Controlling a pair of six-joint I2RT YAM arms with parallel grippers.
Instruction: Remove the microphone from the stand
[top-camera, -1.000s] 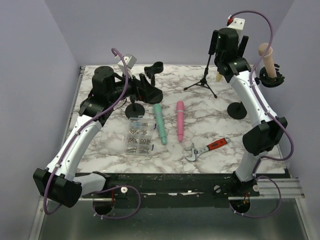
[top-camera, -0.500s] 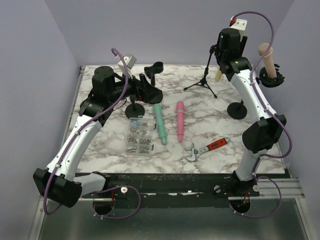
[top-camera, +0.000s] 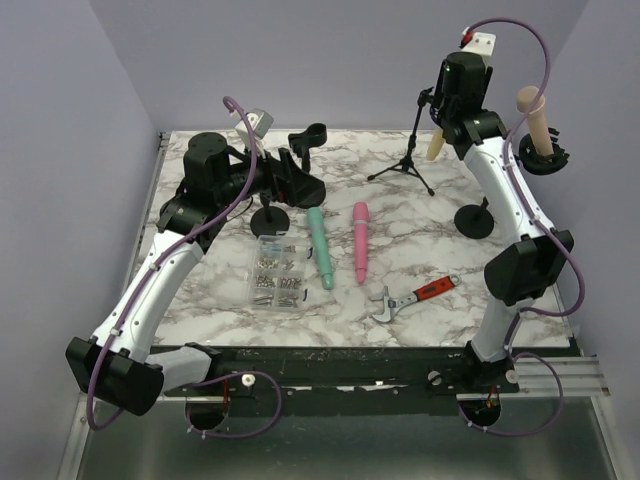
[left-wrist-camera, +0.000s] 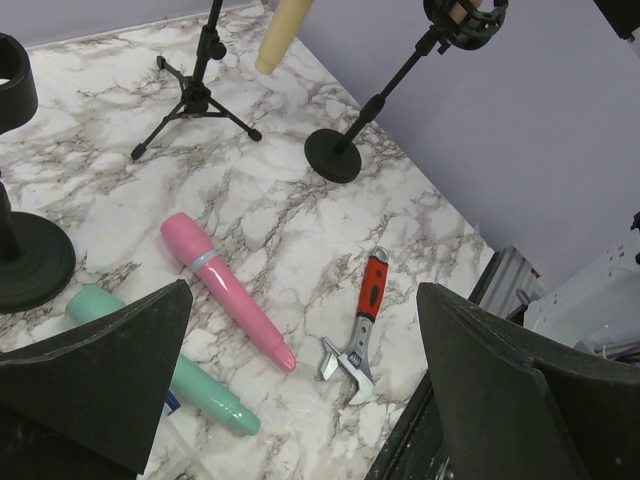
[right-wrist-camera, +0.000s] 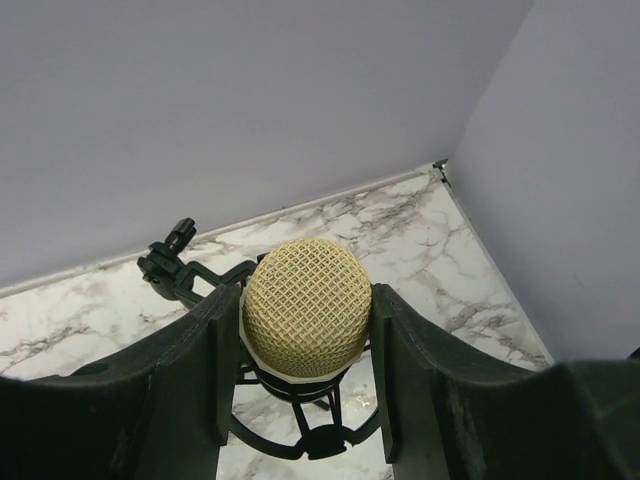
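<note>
A cream microphone (right-wrist-camera: 305, 300) with a mesh head sits in the black shock mount (right-wrist-camera: 300, 435) of the tripod stand (top-camera: 404, 165) at the back of the table. My right gripper (right-wrist-camera: 305, 325) is over its top, with both fingers pressed against the sides of the mesh head. In the top view the right gripper (top-camera: 455, 95) hangs high over the stand, and the microphone's cream body (top-camera: 436, 148) pokes out below it. My left gripper (top-camera: 300, 182) hovers open and empty at the back left, far from the stand.
On the right, a round-base stand (top-camera: 474, 221) holds a beige microphone (top-camera: 533, 115). An empty clip stand (top-camera: 308, 138) is by the left gripper. A pink microphone (top-camera: 359, 240), a green one (top-camera: 320, 247), a box of screws (top-camera: 277, 272) and a red-handled wrench (top-camera: 412, 297) lie mid-table.
The right gripper's fingers have closed from wide apart onto the microphone's head, and the wrist has tilted a little upward. The left arm has not moved.
</note>
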